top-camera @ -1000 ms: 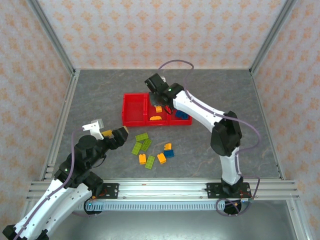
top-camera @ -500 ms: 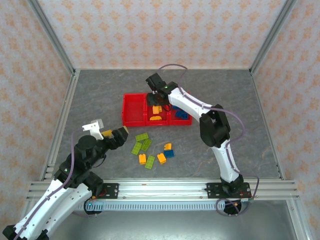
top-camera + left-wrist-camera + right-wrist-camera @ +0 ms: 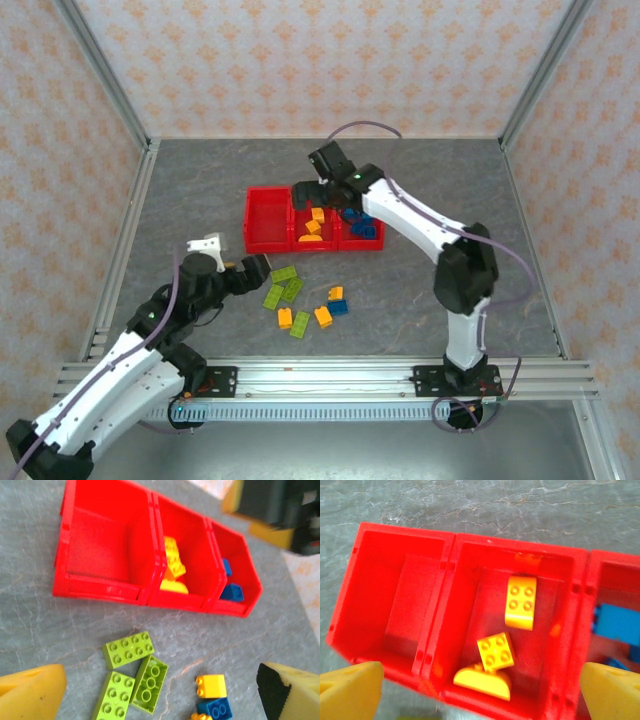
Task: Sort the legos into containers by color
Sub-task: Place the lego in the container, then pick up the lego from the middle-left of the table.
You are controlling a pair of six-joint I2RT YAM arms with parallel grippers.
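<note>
The containers are three joined compartments of a red tray (image 3: 268, 228). Its middle one holds three orange legos (image 3: 521, 602), the right one blue legos (image 3: 619, 622), and the left one (image 3: 395, 595) has no bricks in it. My right gripper (image 3: 328, 203) hangs open over the middle compartment, its yellow fingertips (image 3: 350, 690) wide apart with nothing between them. Loose lime green legos (image 3: 128, 649), an orange one (image 3: 211, 685) and a blue one (image 3: 215, 708) lie on the grey table in front of the tray. My left gripper (image 3: 248, 270) is open just left of the green ones.
More loose bricks lie nearer the arm bases: a green one (image 3: 300, 324) and two orange ones (image 3: 285, 318). Aluminium frame rails (image 3: 120, 250) border the table on the left and right. The right arm's cable (image 3: 365, 128) loops above the tray.
My right gripper has opened and an orange brick now lies in the middle compartment. My left arm has moved down a little.
</note>
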